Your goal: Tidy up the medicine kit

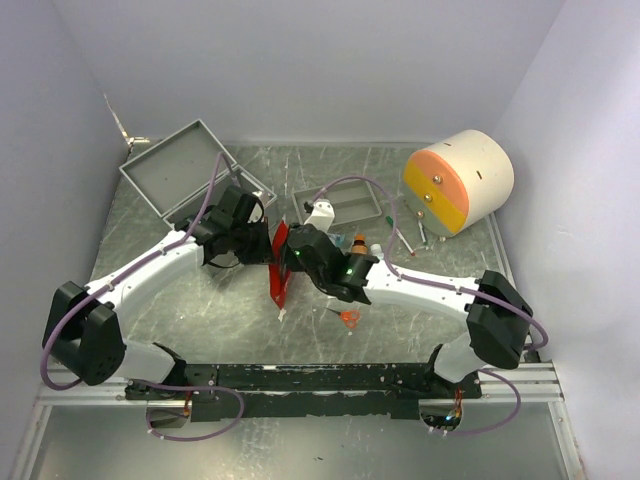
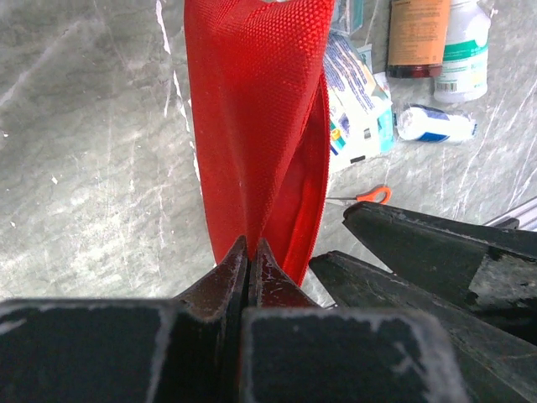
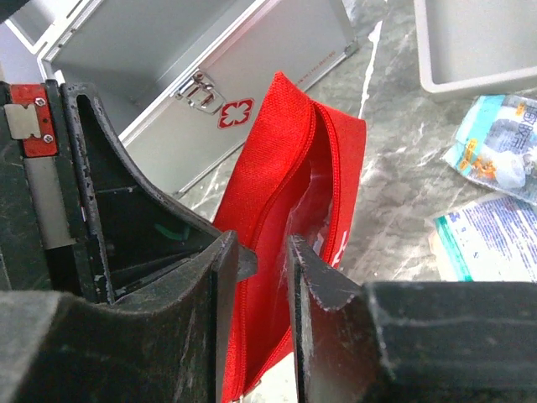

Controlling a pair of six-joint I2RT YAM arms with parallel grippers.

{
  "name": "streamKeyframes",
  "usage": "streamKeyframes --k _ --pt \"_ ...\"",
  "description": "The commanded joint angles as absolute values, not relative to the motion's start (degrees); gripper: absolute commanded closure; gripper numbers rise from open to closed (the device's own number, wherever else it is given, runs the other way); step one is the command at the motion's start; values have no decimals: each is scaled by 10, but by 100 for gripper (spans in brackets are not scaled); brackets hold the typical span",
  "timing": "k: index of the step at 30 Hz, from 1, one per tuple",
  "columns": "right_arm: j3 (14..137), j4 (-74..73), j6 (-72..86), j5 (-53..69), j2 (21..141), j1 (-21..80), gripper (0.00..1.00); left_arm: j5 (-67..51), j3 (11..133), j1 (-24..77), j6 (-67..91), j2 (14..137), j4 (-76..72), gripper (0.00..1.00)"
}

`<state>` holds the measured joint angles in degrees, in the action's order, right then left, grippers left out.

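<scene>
A red zip pouch (image 1: 280, 268) stands on edge at mid-table, its top unzipped. My left gripper (image 1: 262, 247) is shut on one end of the pouch (image 2: 252, 109), with the fabric pinched between its fingertips (image 2: 250, 252). My right gripper (image 1: 291, 257) meets it from the other side. In the right wrist view its jaws (image 3: 262, 256) are partly open and straddle one wall of the pouch (image 3: 294, 159), with one finger at the pouch's mouth. Its black fingers (image 2: 403, 231) also show in the left wrist view.
An open grey first-aid case (image 1: 195, 170) lies back left, and a white tray (image 1: 345, 205) behind the pouch. Right of the pouch are an amber bottle (image 2: 418, 38), a white bottle (image 2: 466, 46), a bandage roll (image 2: 435, 123), packets (image 2: 357, 101) and orange scissors (image 1: 347, 316). An orange-faced drum (image 1: 458, 182) stands back right.
</scene>
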<state>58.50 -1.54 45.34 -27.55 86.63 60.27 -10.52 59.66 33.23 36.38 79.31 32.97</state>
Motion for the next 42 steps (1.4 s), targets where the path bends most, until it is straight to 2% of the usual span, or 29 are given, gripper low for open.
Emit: streamKeyframes --k 1,12,19,24,28,31,36,42 --pt "621 -104 486 -254 869 600 71 -124 605 337 335 787 315 93" --pt "646 -131 511 -226 917 588 81 -146 591 337 299 769 306 93" --pt "621 -114 505 -206 874 565 82 -145 587 337 270 746 314 93" --pt "579 -63 467 -149 794 545 76 -127 584 337 255 737 321 93" --pt "527 -75 448 -147 742 519 66 -108 579 337 247 731 328 93" --pt "505 -107 430 -142 724 484 63 -106 574 337 240 725 328 93" --pt "482 -116 402 -104 742 420 54 -105 565 337 227 713 321 93" --pt "514 -114 326 -97 837 391 51 -109 545 337 220 693 306 93"
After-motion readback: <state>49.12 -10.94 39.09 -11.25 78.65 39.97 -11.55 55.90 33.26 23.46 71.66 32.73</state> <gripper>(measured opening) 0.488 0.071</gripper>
